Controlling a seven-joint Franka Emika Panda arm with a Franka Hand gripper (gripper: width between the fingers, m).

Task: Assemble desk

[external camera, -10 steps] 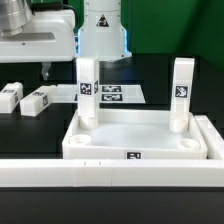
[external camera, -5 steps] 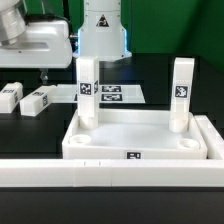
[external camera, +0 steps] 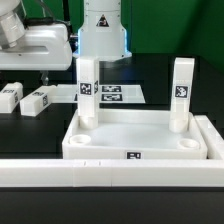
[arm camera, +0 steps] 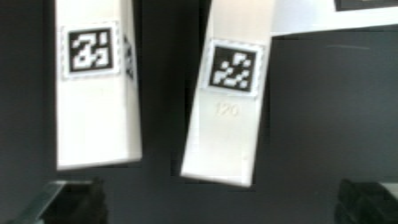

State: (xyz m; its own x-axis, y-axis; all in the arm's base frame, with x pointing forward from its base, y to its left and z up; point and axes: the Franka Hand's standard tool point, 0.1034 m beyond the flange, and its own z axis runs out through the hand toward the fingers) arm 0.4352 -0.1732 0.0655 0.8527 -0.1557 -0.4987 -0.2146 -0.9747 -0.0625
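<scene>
A large white plastic rectangular desk panel (external camera: 140, 135) with a raised rim is pictured lying flat on the black table (external camera: 30, 125), with a small tag fixed to its near rim. Two white block legs are stood upright in the far corner sockets: the left upright leg (external camera: 87, 92) and the right upright leg (external camera: 182, 95), each tagged near the middle. Two round sockets are seen open at the near corners. Well apart from the panel, on the exterior view's left, the first loose leg (external camera: 9, 96) and the second loose leg (external camera: 37, 101) are laid flat, nearly parallel, not touching, tags upward.
</scene>
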